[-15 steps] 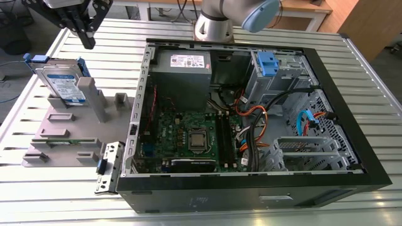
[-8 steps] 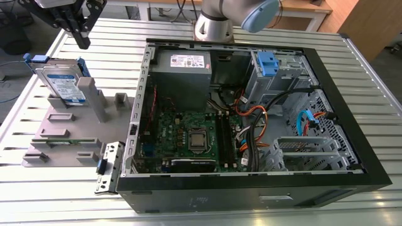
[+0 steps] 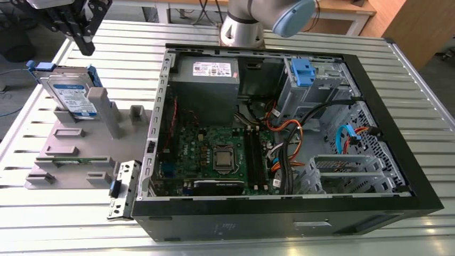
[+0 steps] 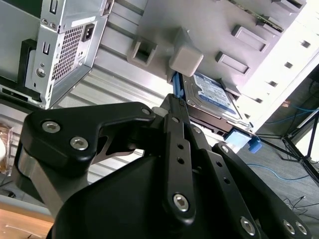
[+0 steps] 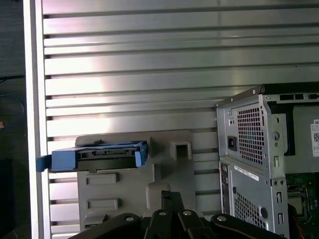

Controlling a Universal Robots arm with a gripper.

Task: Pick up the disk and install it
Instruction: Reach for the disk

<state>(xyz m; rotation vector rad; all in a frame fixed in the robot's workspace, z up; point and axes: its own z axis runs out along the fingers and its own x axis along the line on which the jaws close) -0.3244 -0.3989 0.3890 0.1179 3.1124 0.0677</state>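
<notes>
The disk (image 3: 71,96) is a silver hard drive with a white-and-blue label in a blue carrier. It stands on edge in a slot of the grey holder (image 3: 78,154), at the exterior view's left. My gripper (image 3: 84,48) hangs above and just behind it, apart from it, its black fingers together and holding nothing. In the second wrist view the fingertips (image 4: 172,102) point toward the disk (image 4: 212,94). In the first wrist view the disk (image 5: 104,155) appears edge-on beyond the gripper (image 5: 171,195).
An open black computer case (image 3: 398,208) lies to the right of the holder, with a grey power-supply box (image 3: 206,80), a motherboard (image 3: 213,154), cables and a drive cage with a blue latch (image 3: 302,72). The slatted metal table (image 3: 42,224) carries everything.
</notes>
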